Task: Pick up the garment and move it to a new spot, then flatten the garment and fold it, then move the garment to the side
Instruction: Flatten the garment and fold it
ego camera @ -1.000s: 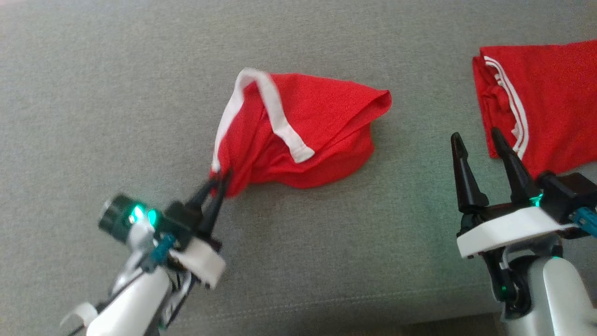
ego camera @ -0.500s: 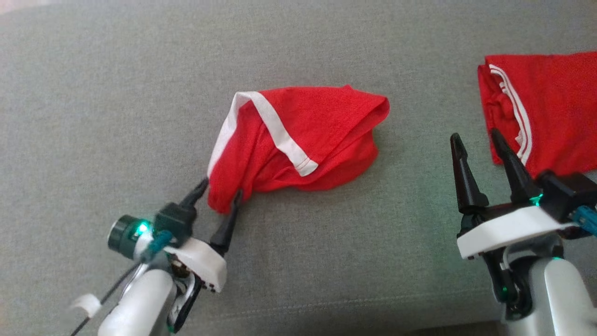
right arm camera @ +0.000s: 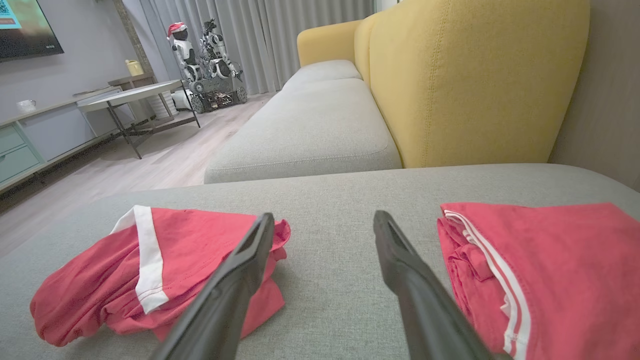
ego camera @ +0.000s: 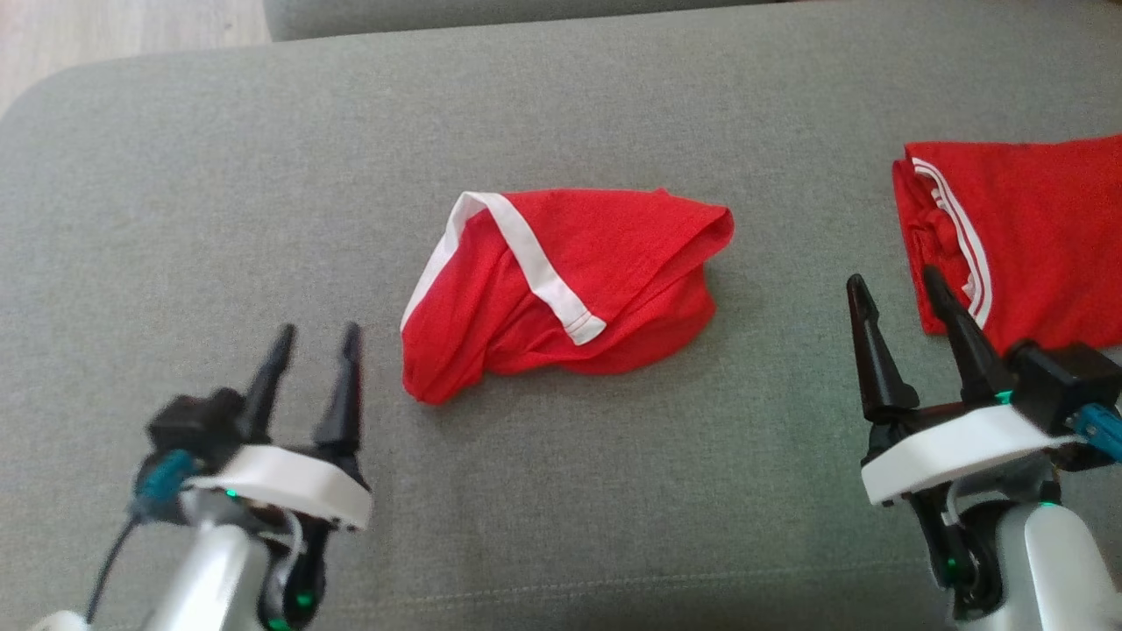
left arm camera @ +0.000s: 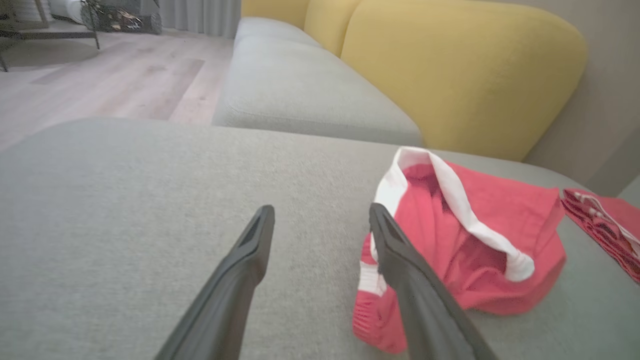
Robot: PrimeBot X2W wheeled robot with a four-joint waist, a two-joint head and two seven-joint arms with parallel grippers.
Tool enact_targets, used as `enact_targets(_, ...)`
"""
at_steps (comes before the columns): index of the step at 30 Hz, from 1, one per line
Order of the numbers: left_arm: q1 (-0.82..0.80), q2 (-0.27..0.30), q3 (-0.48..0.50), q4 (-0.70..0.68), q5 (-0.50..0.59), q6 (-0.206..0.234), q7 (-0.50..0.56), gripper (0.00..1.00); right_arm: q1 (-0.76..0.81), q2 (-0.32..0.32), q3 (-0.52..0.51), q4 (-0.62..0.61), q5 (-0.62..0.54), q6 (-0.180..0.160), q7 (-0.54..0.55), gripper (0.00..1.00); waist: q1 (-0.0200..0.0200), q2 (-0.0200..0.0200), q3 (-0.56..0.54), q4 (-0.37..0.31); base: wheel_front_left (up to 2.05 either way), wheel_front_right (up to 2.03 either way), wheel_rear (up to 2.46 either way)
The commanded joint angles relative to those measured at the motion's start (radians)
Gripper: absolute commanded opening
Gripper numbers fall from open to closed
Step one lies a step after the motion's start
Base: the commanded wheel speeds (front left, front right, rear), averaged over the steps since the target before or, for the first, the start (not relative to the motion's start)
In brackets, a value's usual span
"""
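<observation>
Head view: crumpled red fabric garment [ego camera: 570, 280] with white trim, on grey sofa [ego camera: 175, 219]
Left jaws, right jaws: both spread wide; empty; touching nothing

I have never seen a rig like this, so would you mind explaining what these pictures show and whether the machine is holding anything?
It is a two-armed robot working over a grey sofa seat. The top-down picture comes from a camera on its head. The other two come from cameras on its wrists, each looking along that arm's own two dark fingers. The left gripper and right gripper both stand open and hold nothing. Ahead of them, in the middle, lies a crumpled red garment with a white band. A second red garment, folded flat, lies at the robot's right. A yellow backrest stands behind.
</observation>
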Motion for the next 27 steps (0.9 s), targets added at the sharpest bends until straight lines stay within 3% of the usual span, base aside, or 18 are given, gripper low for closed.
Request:
enact_targets(1, -0.022, 0.024, 0.055, -0.045, -0.009, 0.012, -0.002, 1.0, -0.003, -0.002, 0.018, -0.042, -0.005, -0.001, 0.002, 1.0, 0.0, 0.0, -0.007, 0.005, 0.0, 0.0, 0.0)
enact_targets(14, 0.09, 0.104, 0.147, -0.207, -0.048, 0.096, 0.08, 1.0, 0.029, -0.002, 0.02, -0.042, -0.02, -0.001, 0.025, 1.0, 0.0, 0.0, -0.064, 0.017, 0.0, 0.0, 0.0)
enact_targets(27, 0.122, 0.122, 0.125, -0.269, -0.034, 0.115, 0.12, 1.0, 0.038, -0.002, 0.023, -0.039, -0.024, -0.001, 0.037, 1.0, 0.0, 0.0, -0.082, 0.02, 0.0, 0.0, 0.0)
